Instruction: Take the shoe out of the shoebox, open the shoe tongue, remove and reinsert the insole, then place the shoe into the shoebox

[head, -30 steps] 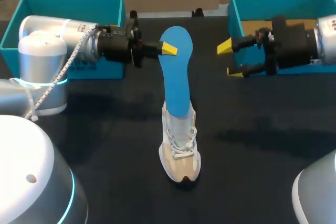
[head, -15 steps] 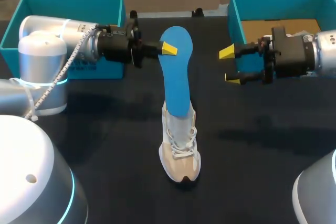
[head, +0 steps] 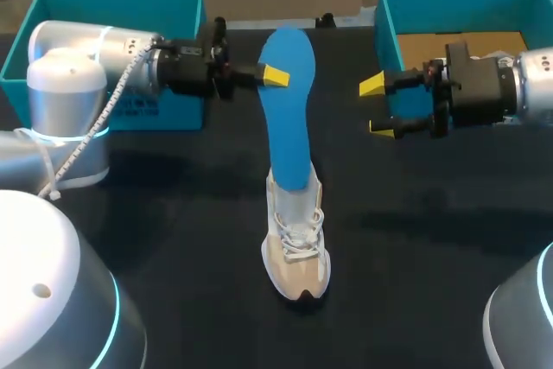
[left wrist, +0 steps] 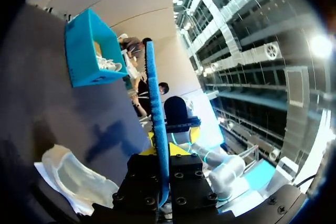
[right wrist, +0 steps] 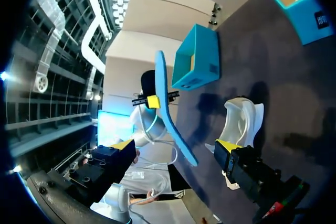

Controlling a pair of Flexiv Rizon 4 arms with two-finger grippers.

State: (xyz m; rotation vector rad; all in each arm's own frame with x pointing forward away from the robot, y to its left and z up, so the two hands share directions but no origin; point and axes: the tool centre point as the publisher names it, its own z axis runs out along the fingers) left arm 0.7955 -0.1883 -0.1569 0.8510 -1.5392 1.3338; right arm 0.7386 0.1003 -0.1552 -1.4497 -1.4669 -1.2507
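Insole point(head: 288, 110): blue, clenched in your left pincer point(head: 275, 75) near its far end, one yellow tip on each face. In the left wrist view the insole point(left wrist: 156, 129) shows edge-on, running straight out between the fingers of the left pincer point(left wrist: 163, 150). From that grip it reaches out nearly level, near end in the air well above the shoe.

Shoe point(head: 296, 252): pale, laced, standing on its sole on the table point(head: 173, 213), below the left pincer, toe pointing away from it. It's outside both boxes. From the left wrist the shoe point(left wrist: 79, 174) lies under and to one side of the pincer.

Right pincer point(head: 378, 105): released, fingers spread wide, nothing between them. It faces the insole from the side opposite the left pincer, well apart from it. In the right wrist view the right pincer point(right wrist: 176, 145) has the insole point(right wrist: 170, 119) ahead of it, the shoe point(right wrist: 239, 121) ahead next to one finger, and the left pincer point(right wrist: 153, 100) further ahead on the insole's far end.

Right box point(head: 458, 6): teal, just behind the right pincer, brown liner and something white inside. Left box point(head: 112, 6): teal, behind the left pincer's arm.
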